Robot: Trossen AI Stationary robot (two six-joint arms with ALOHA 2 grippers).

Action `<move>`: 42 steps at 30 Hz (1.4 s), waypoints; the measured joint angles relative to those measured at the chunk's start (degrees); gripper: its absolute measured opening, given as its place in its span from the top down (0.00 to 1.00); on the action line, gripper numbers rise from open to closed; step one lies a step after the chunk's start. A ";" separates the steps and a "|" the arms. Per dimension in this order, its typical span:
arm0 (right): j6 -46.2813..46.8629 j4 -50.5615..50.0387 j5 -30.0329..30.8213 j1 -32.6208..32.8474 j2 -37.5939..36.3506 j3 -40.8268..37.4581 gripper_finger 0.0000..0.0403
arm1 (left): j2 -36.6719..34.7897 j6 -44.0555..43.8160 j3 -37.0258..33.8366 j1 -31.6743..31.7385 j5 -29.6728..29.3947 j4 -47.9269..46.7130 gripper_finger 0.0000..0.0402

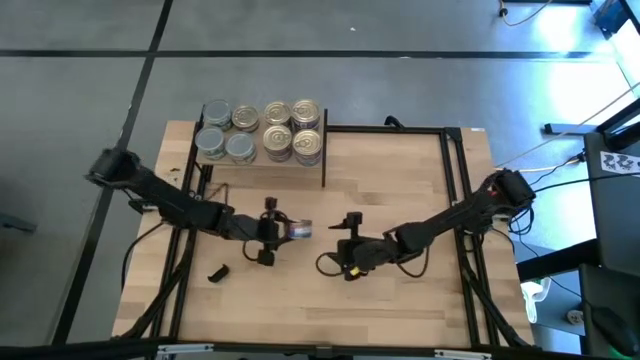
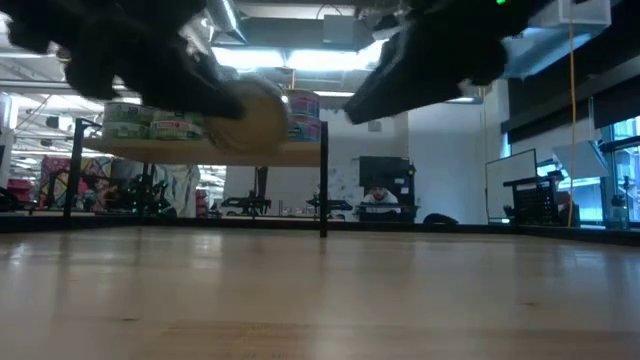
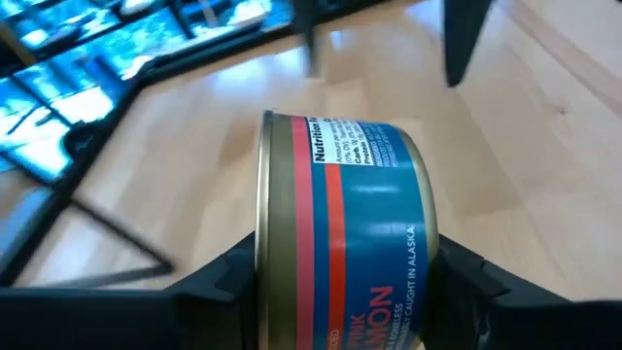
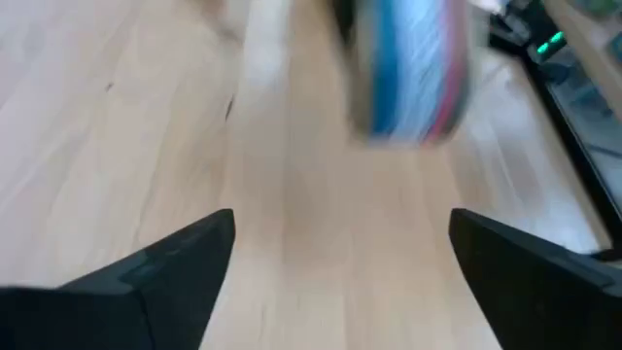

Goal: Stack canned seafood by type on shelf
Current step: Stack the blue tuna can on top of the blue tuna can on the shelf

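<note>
A blue and red salmon tin (image 3: 340, 224) lies on its side between the fingers of my left gripper (image 1: 285, 232), above the middle of the table; in the low view its gold end (image 2: 250, 118) faces the camera. My right gripper (image 4: 340, 258) stands open just right of it (image 1: 350, 248), nothing between its fingers, the tin (image 4: 408, 68) ahead of it. Several tins (image 1: 262, 130) stand on their flat ends on the shelf (image 1: 260, 160) at the far left: silver-grey tops to the left, gold tops to the right. My left gripper pinches the tin between its two fingers (image 3: 219, 282), one on each flat end, the gold-rimmed end (image 3: 260, 243) against one finger. The fingers come from the table's left, slanting slightly down. The tin is on its side, lifted clear of the table.
A thin black frame (image 1: 455, 180) runs round the tabletop, and the shelf's black legs (image 2: 323, 180) stand on it. A small black piece (image 1: 216, 272) lies near the front left. Bare wood (image 1: 400, 180) stretches right of the shelf.
</note>
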 joint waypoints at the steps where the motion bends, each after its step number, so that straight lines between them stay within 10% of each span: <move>1: 0.93 -2.11 -0.21 0.50 -0.81 0.00 0.08 | -2.25 -1.23 0.21 -0.78 -1.63 -2.89 0.55; 18: 2.84 19.30 -7.91 0.37 2.05 -10.77 0.18 | -12.87 -26.64 36.52 -8.23 -25.23 -77.26 0.55; 27: 1.55 21.08 -8.46 0.27 2.62 -10.67 0.18 | -12.94 -26.35 45.87 -4.47 -35.27 -88.17 0.55; 33: 1.15 20.94 -8.46 0.23 2.62 -10.67 0.18 | -11.70 -19.71 45.90 8.67 -38.35 -86.53 0.55; 42: 0.97 20.62 -8.40 0.18 2.62 -10.67 0.18 | -6.48 -1.62 45.90 35.22 -24.52 -76.96 0.55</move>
